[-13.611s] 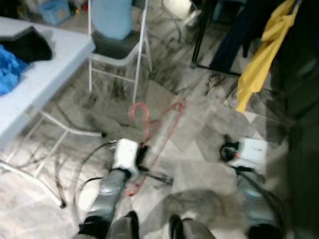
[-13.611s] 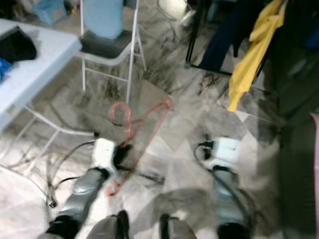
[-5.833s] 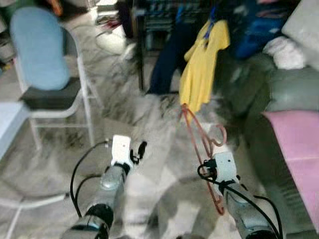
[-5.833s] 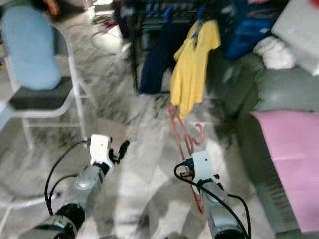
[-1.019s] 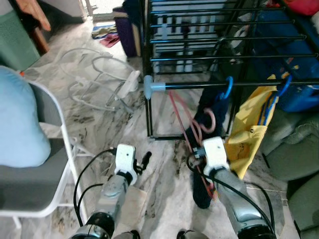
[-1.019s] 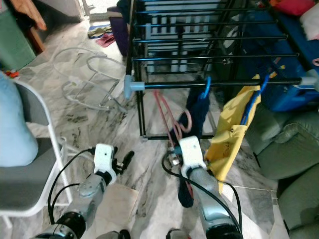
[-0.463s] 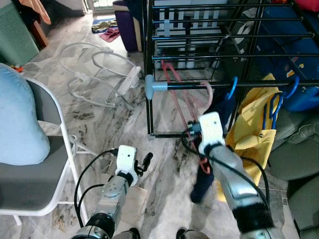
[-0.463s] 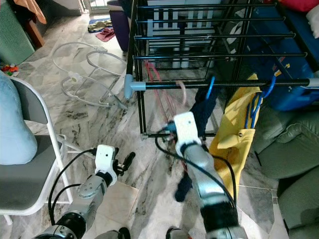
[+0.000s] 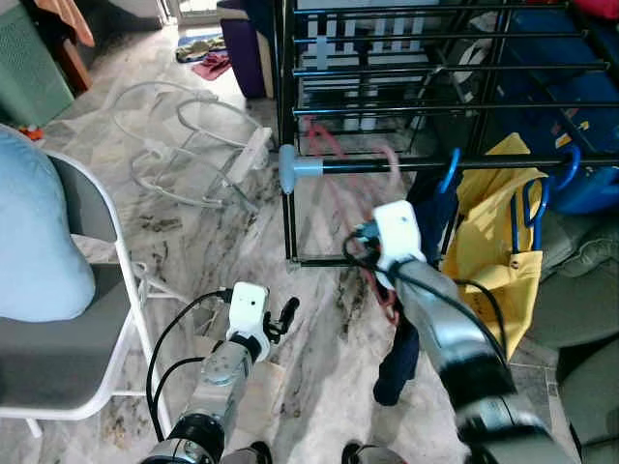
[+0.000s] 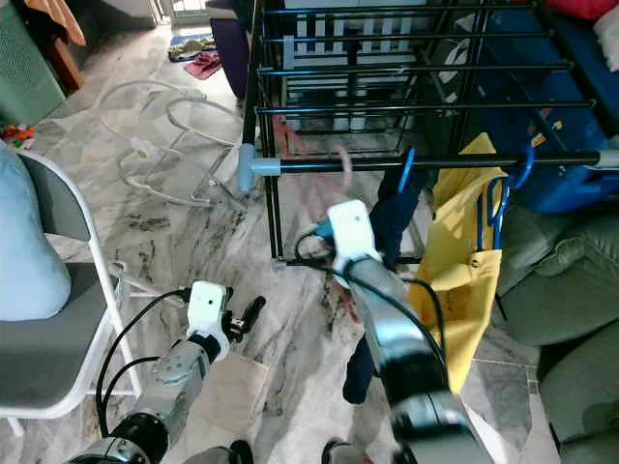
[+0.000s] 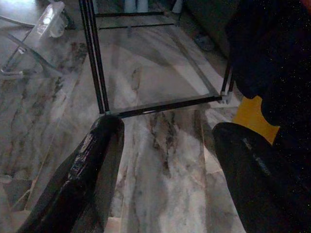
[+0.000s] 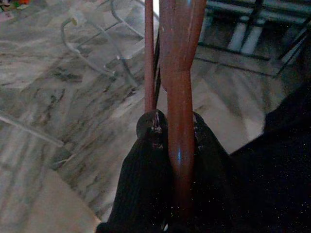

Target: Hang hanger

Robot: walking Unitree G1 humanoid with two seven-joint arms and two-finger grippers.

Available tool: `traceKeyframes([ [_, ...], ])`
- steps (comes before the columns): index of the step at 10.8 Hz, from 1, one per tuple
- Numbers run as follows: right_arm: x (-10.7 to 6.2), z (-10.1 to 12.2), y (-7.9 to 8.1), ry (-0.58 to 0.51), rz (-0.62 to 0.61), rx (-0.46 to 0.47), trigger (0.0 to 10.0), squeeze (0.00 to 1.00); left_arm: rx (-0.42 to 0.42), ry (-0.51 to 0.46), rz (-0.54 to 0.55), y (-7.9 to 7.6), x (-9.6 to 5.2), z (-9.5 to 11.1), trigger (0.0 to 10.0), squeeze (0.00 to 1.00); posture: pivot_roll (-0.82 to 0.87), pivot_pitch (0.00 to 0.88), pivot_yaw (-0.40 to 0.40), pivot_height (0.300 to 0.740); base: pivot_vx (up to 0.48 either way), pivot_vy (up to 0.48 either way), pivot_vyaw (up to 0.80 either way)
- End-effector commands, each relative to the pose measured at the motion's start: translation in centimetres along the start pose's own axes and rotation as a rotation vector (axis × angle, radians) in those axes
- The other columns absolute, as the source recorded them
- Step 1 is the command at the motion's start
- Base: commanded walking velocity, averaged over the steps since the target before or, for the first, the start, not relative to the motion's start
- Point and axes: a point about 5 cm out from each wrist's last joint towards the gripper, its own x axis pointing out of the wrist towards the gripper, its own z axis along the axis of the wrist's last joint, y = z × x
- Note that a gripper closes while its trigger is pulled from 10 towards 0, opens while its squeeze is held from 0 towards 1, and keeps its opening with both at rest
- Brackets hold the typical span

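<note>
Right gripper (image 12: 172, 141) clamps the red hanger (image 12: 177, 73), seen close in its wrist view. Head views show its hook (image 9: 389, 159) up at the black rail (image 9: 435, 164). Left gripper (image 11: 160, 145) hangs open.

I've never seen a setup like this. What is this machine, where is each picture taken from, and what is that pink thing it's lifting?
It is a walking robot with two silver arms. Two pictures come from cameras in its head, looking down; the other two sit on its wrists, looking along the black fingers. The right gripper is shut on a pink hanger, raised near the black rail of a clothes rack, where a yellow garment and a dark garment hang on blue hangers. The left gripper is open and hangs low over the marble floor. A chair stands at the robot's left.
</note>
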Motion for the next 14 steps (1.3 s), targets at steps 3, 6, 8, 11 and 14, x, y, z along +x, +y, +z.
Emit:
traceKeyframes([
  [3,1.3,0.0,1.5,0.058,0.048,0.026,10.0,0.0,-0.001,0.014,-0.001,0.1,-0.3,-0.4,10.0,0.0,-0.11,0.188,0.035,0.74,0.0,0.0,0.0],
  [6,2.3,-0.4,3.0,0.112,0.032,0.059,10.0,0.0,-0.005,0.017,-0.001,0.0,-0.5,-0.6,10.0,0.0,-0.1,0.192,0.031,0.74,0.0,0.0,0.0],
  [8,2.7,0.0,3.7,0.106,0.023,0.041,10.0,0.0,-0.004,0.021,-0.004,0.1,-0.5,-0.6,10.0,0.0,-0.1,0.192,0.033,0.74,0.0,0.0,0.0],
  [11,2.8,-0.5,3.8,0.108,0.014,0.063,10.0,1.0,-0.004,0.026,-0.013,0.0,-0.4,-0.6,10.0,0.0,-0.09,0.19,0.033,0.74,0.0,0.0,0.0],
  [14,2.5,-1.0,4.4,0.093,0.037,0.024,10.0,1.0,-0.003,0.038,-0.026,-0.3,-0.4,-0.8,10.0,0.0,-0.1,0.19,0.039,0.74,0.0,0.0,0.0],
])
